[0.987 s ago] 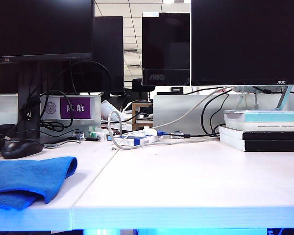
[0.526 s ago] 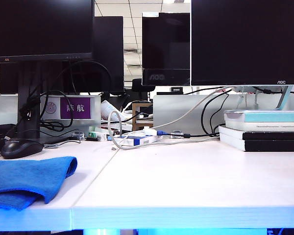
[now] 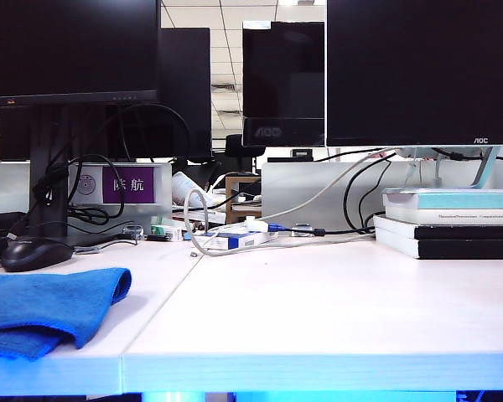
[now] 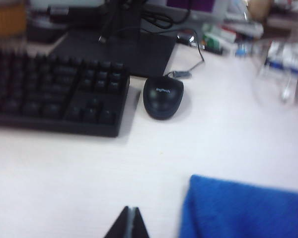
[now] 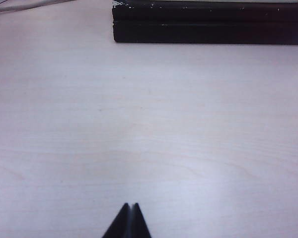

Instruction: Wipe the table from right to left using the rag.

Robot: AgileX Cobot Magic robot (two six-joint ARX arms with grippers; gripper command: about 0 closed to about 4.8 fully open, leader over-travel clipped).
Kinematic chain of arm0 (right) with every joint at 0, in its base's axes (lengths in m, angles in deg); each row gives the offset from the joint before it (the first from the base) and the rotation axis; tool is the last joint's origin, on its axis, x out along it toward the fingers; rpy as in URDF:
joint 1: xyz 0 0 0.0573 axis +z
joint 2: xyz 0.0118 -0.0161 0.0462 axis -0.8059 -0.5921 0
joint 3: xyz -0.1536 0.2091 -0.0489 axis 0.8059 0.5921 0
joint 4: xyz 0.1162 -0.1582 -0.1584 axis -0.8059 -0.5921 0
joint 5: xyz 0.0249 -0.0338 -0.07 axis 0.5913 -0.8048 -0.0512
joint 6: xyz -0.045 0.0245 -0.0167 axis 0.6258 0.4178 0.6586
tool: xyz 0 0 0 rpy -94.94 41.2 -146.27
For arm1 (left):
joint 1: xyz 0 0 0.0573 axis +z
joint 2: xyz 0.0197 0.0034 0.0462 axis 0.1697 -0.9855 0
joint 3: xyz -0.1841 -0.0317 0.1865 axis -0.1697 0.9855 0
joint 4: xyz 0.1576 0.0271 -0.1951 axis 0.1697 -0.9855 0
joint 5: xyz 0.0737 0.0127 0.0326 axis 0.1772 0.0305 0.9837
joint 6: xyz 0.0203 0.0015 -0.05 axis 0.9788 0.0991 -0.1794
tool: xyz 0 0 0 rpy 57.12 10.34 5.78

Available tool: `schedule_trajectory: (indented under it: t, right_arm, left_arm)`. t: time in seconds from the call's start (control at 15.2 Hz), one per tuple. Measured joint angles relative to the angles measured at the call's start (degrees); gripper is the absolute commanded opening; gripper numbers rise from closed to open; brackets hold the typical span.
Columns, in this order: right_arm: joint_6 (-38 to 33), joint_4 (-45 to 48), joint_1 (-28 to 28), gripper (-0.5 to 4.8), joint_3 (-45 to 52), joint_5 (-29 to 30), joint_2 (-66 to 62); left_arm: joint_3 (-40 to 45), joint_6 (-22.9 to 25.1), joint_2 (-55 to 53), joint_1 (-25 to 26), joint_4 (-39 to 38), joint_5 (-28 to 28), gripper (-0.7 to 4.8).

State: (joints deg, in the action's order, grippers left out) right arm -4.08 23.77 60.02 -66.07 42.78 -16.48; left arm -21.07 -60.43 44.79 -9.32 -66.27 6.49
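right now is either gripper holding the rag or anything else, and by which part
Nothing is held. The left gripper and right gripper are both shut and empty above the table; the rag lies loose there.

A bright-blue rag (image 3: 46,308) lies on the white table (image 3: 335,301) near a black mouse (image 4: 163,97).

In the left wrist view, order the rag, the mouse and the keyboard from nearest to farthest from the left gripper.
Measured from the shut left gripper:
1. The rag, right beside the tips on the white table.
2. The mouse, farther out, straight ahead.
3. The keyboard, beside the mouse; its near corner is too close to the mouse's range to call.
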Motion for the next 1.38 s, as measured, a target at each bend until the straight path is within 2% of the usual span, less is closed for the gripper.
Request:
schedule_trajectory:
  t: [0.2, 0.59, 0.79, 1.38]
  right_arm:
    - [0.00, 0.00, 0.00, -0.05, 0.00, 0.00, 0.00]
    - [0.00, 0.33, -0.15, -0.05, 0.09, -0.17, 0.87]
    - [2.08, 6.84, -3.69, -0.05, 2.25, -1.84, 3.04]
    - [4.39, 6.97, -5.05, -0.05, 2.21, -0.04, 5.64]
  left_arm:
    - [0.00, 3.17, 0.00, 0.00, 0.00, -0.02, -0.04]
    - [0.00, 3.21, 0.00, 0.00, 0.00, -0.02, -0.04]
    - [0.00, 3.23, 0.00, 0.00, 0.02, -0.02, -0.04]
    - [0.00, 3.23, 0.00, 0.00, 0.00, -0.02, -0.04]
